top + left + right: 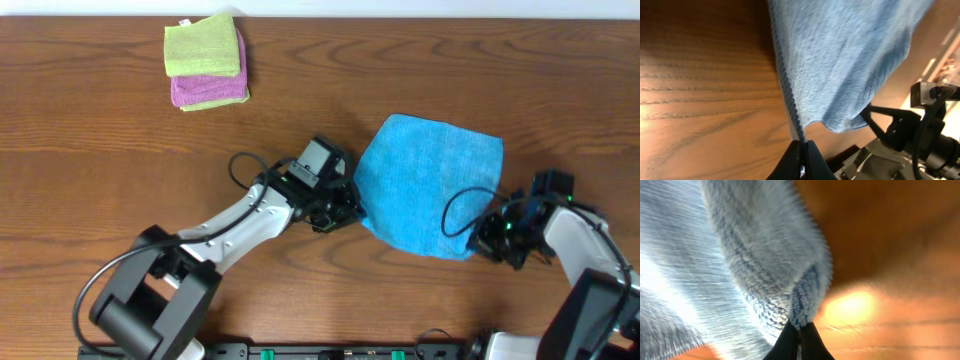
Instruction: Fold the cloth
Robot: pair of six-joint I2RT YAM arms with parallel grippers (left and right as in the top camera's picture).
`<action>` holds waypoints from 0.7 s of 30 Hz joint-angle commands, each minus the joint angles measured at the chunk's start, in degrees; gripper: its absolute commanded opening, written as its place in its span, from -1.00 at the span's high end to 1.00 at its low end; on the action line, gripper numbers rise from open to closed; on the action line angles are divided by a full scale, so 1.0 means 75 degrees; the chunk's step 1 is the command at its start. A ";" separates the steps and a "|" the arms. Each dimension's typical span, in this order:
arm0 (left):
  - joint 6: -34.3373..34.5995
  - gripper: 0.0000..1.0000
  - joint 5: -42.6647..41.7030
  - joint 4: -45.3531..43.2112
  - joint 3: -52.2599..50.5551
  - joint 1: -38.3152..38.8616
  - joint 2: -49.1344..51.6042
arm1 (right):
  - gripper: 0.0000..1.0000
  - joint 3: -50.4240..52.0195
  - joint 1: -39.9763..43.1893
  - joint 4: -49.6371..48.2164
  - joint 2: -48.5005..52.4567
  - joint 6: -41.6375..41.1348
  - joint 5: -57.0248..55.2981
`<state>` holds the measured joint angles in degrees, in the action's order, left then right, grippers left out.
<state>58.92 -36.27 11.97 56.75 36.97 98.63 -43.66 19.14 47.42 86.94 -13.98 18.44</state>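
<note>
The sky-blue cloth (pixel 430 185) lies at the middle right of the wooden table, its near edge lifted. My left gripper (pixel 352 208) is shut on the cloth's left near corner; in the left wrist view its hemmed edge (pixel 788 95) runs down into my left gripper (pixel 803 150). My right gripper (pixel 482 238) is shut on the right near corner, and in the right wrist view the fuzzy cloth (pixel 765 275) bunches into my right gripper (pixel 799 330).
A folded stack of lime-green (pixel 203 46) and purple (pixel 208 90) cloths sits at the back left. The table's near edge runs just behind both arms, with a black rail (pixel 330 350) along it.
</note>
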 commanded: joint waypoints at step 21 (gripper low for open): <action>-0.1230 -0.04 -0.0309 0.2020 0.0009 -0.0746 -0.1309 | 0.97 -0.2573 -0.1679 0.0880 -0.0119 -0.0163 -0.0892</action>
<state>53.65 -37.78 24.67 56.75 30.61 89.21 -62.26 7.16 54.41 86.83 -14.11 14.35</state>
